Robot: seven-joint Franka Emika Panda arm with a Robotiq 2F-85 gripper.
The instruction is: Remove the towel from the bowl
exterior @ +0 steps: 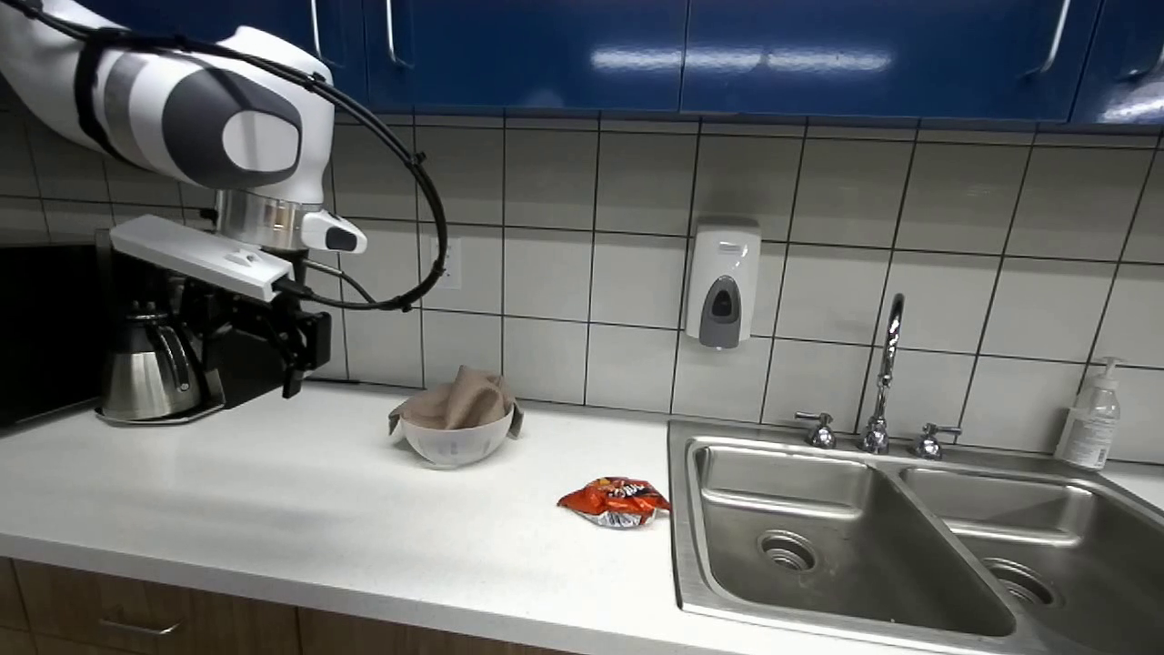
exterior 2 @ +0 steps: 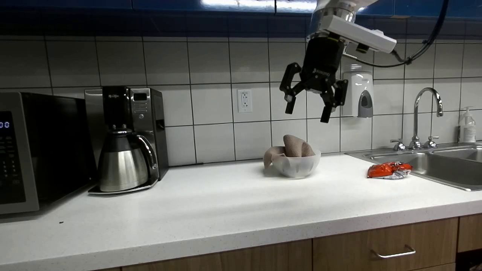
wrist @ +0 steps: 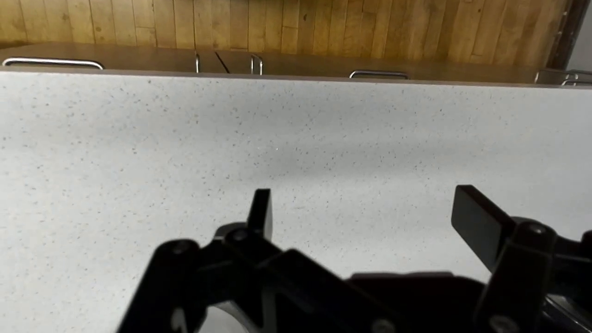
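Observation:
A brown towel [exterior: 466,400] [exterior 2: 297,146] sits bunched in a translucent white bowl [exterior: 455,446] [exterior 2: 296,167] in both exterior views. Part of the towel rises above the rim and part hangs over the side. The bowl stands upright on the counter near the tiled wall. My gripper [exterior 2: 307,111] is open and empty, up in the air well above the counter, touching neither towel nor bowl. In the wrist view the gripper [wrist: 364,203] has its fingers wide apart over bare counter. A pale rounded edge shows at the bottom there, mostly hidden by the gripper; I cannot tell what it is.
A red snack packet [exterior: 617,502] [exterior 2: 389,170] lies between the bowl and the sink [exterior: 684,546]. A coffee maker with a steel carafe [exterior 2: 124,165] and a microwave [exterior 2: 30,150] stand at the far end. A soap dispenser [exterior: 724,282] hangs on the wall, below blue cabinets [exterior: 527,55].

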